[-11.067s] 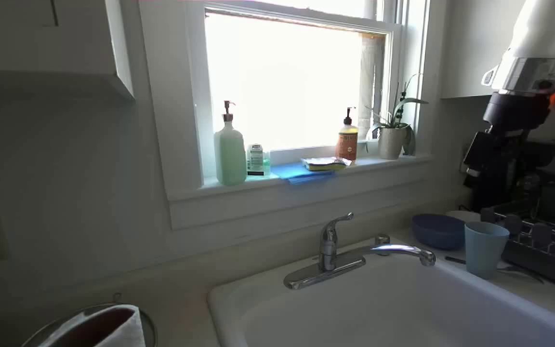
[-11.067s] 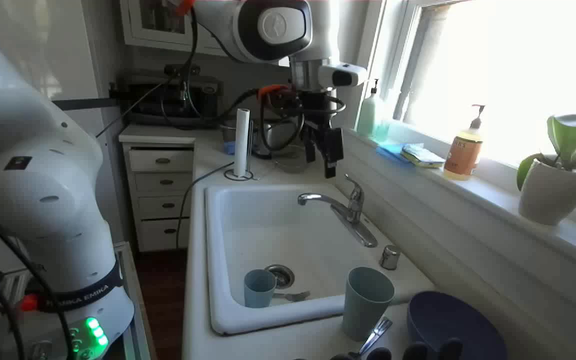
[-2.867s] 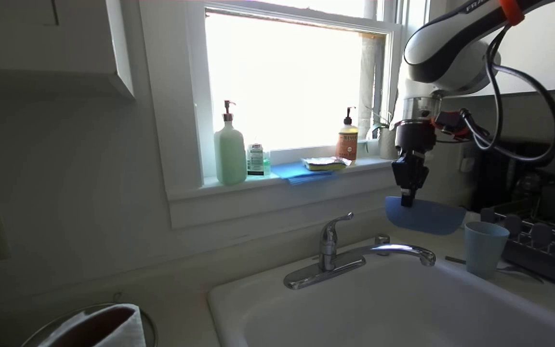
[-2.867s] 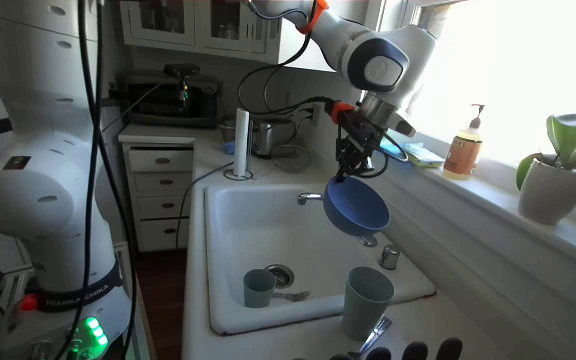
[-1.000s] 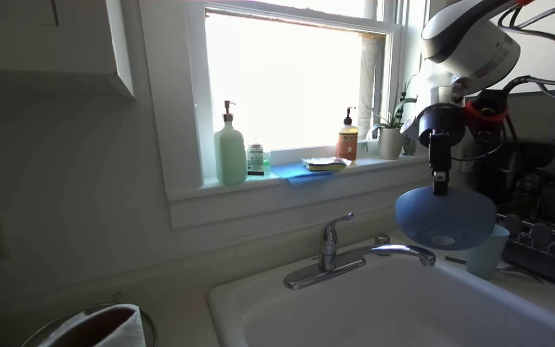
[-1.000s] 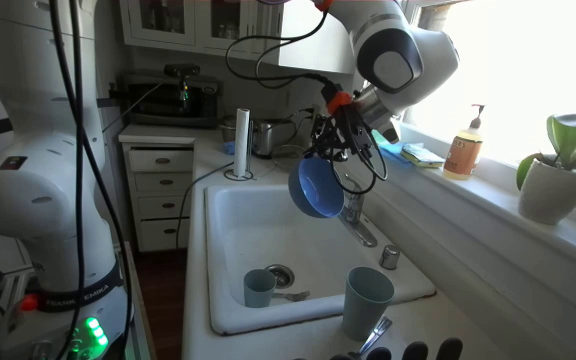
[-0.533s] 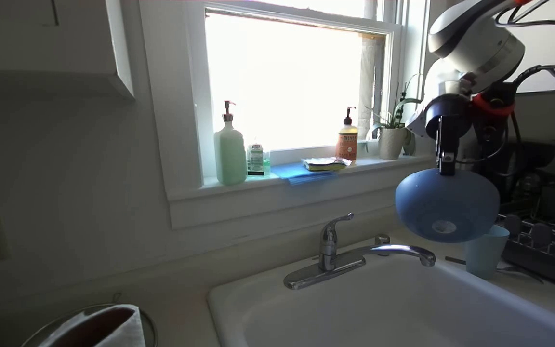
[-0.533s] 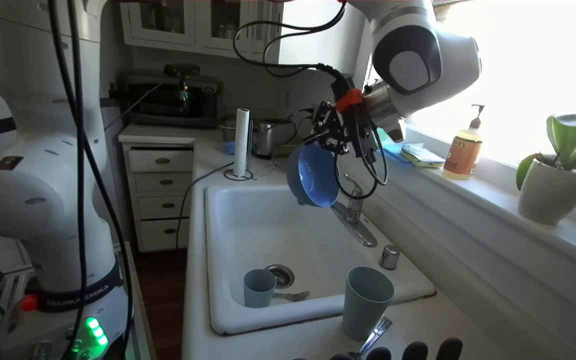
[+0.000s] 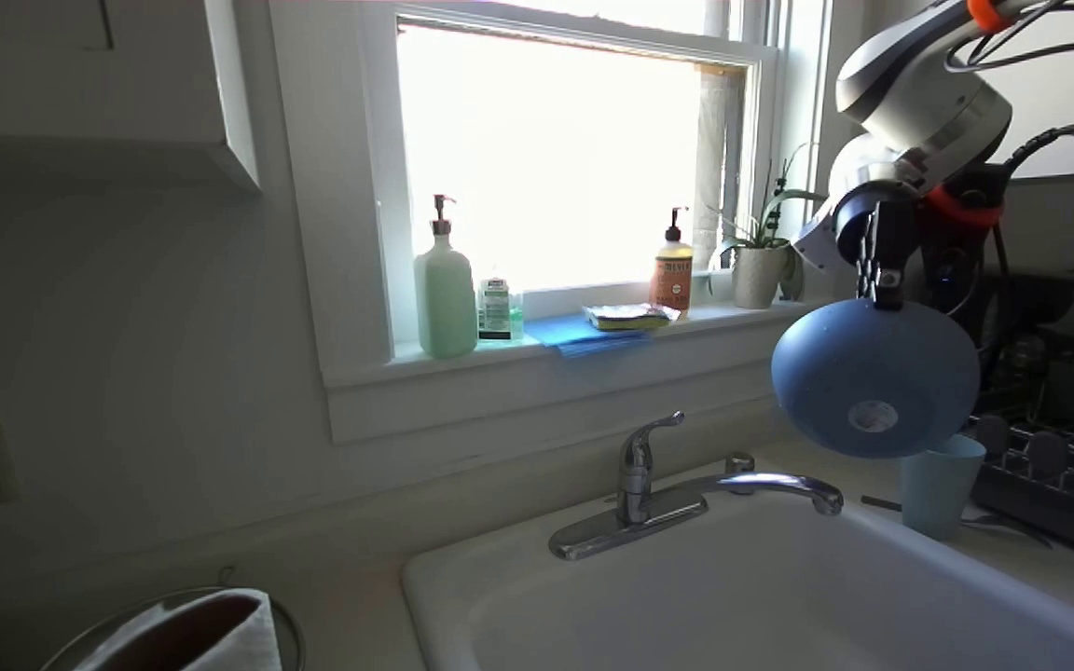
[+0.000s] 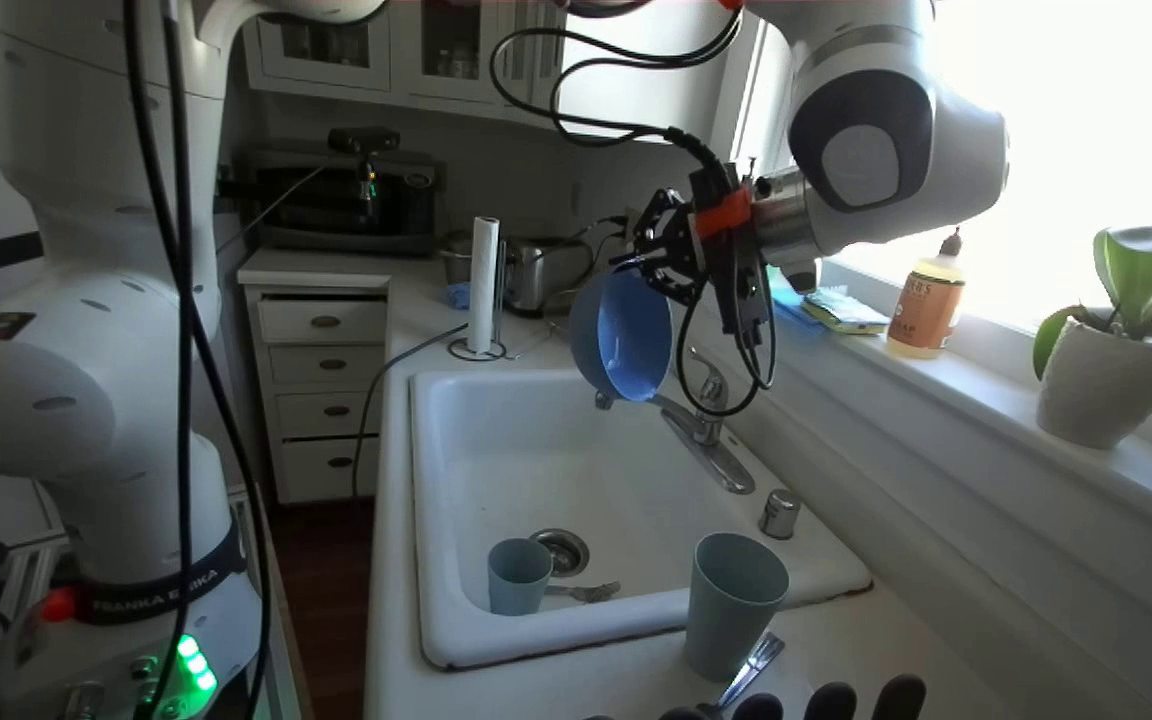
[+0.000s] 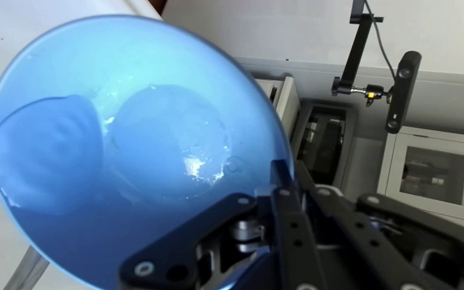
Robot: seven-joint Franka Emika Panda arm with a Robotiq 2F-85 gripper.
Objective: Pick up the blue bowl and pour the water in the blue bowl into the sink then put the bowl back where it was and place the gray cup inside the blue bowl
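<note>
- Pincer (image 11: 291,173) clamped on blue bowl (image 9: 875,377) by its rim: 1 jaw inside, 1 outside.
- Bowl's up in the air over the sink (image 10: 556,450), tipped steeply; in wrist view, water (image 11: 50,161) pools at the low side, right up to the lip.
- Obstacle: faucet (image 10: 708,428); in an ext. view bowl hides pt of it, gap btwn them unclear.
- Black cables (image 10: 716,413) hang in a loop by the pincer, crossing the faucet in same view.
- Gray cup (image 10: 736,605) upright on desk (image 10: 886,640) nr sink's edge, fork (image 10: 756,665) just beside it; dish rack (image 9: 1047,457) close by too.
- 2nd cup (image 10: 518,582) in sink, nr drain (image 10: 566,552), w/ another fork (image 10: 593,592) next to it.
- Windowsill (image 10: 986,385) above desk: green bottle (image 9: 447,303), soap bottle (image 9: 672,280) w/ orange label, sponge (image 9: 630,320), blue cloth (image 9: 584,335), potted plant (image 9: 756,278).
</note>
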